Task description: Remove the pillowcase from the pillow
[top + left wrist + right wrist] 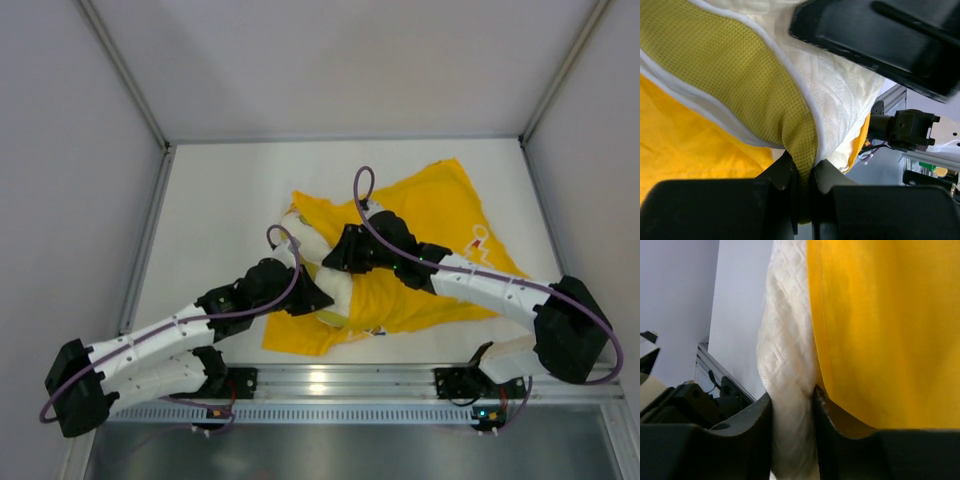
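Closest, at the left gripper (802, 172): clamps tight on the olive mesh edge of the pillow (840, 85). Farther right, at the right gripper (792, 400): squeezes a quilted cream fold of it, just beside the pillowcase (890, 330) — yellow, spread rightward across the table (220, 190).

A: Is there any writing, label or number you can read?

B: None. The clearest printing is a small print (478, 241) on the pillowcase (440, 205), close to its right edge in the top view. It is a white patch with a red dot.

A: Are there letters in it?

B: It is too small and creased to tell. Both wrist views show only plain fabric.
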Action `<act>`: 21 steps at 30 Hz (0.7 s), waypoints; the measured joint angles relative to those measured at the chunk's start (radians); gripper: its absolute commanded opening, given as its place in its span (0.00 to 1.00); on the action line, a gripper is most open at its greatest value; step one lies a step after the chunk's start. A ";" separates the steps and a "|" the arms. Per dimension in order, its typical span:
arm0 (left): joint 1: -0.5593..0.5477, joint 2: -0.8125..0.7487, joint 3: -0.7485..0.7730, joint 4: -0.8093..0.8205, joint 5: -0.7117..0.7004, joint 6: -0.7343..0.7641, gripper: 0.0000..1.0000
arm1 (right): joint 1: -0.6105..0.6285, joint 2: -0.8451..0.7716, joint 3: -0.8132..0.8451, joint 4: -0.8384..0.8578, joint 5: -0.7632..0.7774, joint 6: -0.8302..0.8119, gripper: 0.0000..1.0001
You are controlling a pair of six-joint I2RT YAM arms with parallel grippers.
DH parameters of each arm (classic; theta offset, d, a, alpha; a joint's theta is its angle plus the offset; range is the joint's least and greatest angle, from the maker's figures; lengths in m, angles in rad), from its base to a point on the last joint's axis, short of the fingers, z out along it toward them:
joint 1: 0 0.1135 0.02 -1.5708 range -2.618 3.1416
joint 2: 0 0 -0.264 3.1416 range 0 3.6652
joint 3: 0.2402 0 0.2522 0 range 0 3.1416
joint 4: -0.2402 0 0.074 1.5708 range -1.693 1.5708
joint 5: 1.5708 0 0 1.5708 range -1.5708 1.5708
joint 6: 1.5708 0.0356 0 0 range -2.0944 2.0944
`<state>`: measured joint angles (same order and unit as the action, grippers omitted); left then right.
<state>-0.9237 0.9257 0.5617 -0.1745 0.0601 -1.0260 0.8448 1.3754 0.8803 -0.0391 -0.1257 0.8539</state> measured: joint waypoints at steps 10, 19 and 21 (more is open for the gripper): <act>-0.002 -0.017 -0.021 0.003 -0.025 0.003 0.00 | 0.024 -0.106 0.011 -0.054 -0.022 -0.101 0.83; -0.002 -0.087 -0.060 0.002 -0.043 0.002 0.00 | 0.043 -0.449 -0.139 -0.165 0.065 -0.130 0.75; -0.002 -0.095 -0.060 0.002 -0.047 0.001 0.00 | 0.043 -0.460 -0.184 -0.184 0.080 -0.130 0.73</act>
<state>-0.9257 0.8303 0.5022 -0.1722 0.0135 -1.0248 0.8883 0.9150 0.6960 -0.2234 -0.0452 0.7238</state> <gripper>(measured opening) 0.113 0.748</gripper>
